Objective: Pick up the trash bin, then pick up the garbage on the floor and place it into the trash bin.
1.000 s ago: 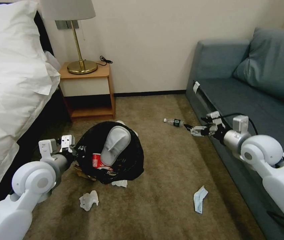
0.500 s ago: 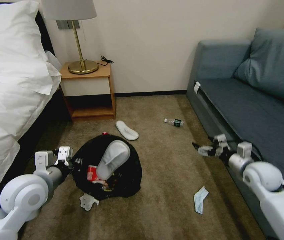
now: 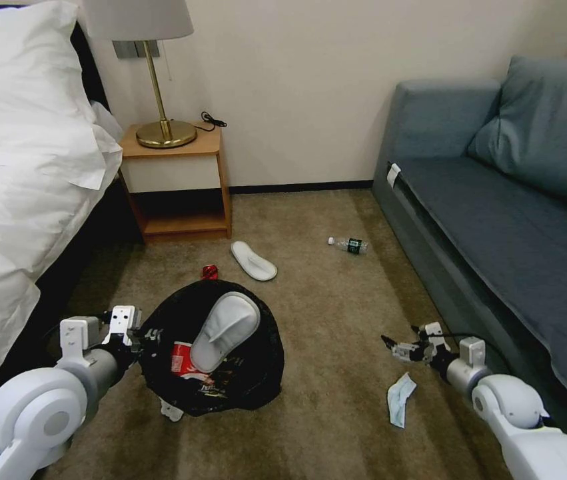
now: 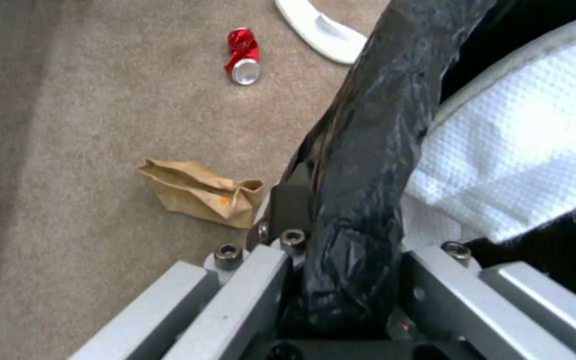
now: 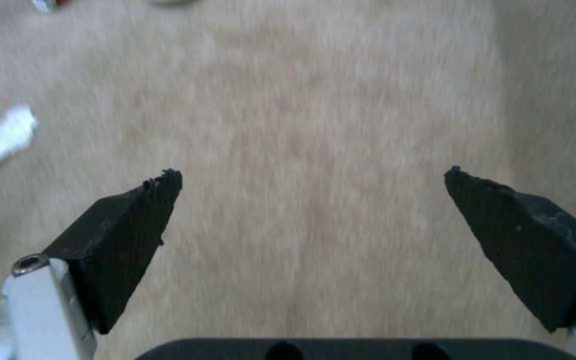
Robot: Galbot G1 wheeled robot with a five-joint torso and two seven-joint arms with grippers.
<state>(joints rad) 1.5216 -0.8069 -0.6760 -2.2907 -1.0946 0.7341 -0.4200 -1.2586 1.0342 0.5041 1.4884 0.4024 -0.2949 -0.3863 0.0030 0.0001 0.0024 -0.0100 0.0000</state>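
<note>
I see the trash bin (image 3: 230, 383) as a round tub wrapped in crinkly, glossy black plastic, raised over the floor (image 3: 323, 293) near the bed (image 3: 23, 200). A white slipper (image 3: 224, 331) stands in it beside a red can (image 3: 180, 359). My left gripper (image 4: 341, 280) has its fingers clamped on the bag-covered rim. My right gripper (image 5: 311, 175) hangs above the carpet with fingers wide, just beside the pale blue mask (image 3: 399, 399).

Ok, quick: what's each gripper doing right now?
Left gripper: shut on the trash bin rim.
Right gripper: open, empty, above the carpet.
</note>
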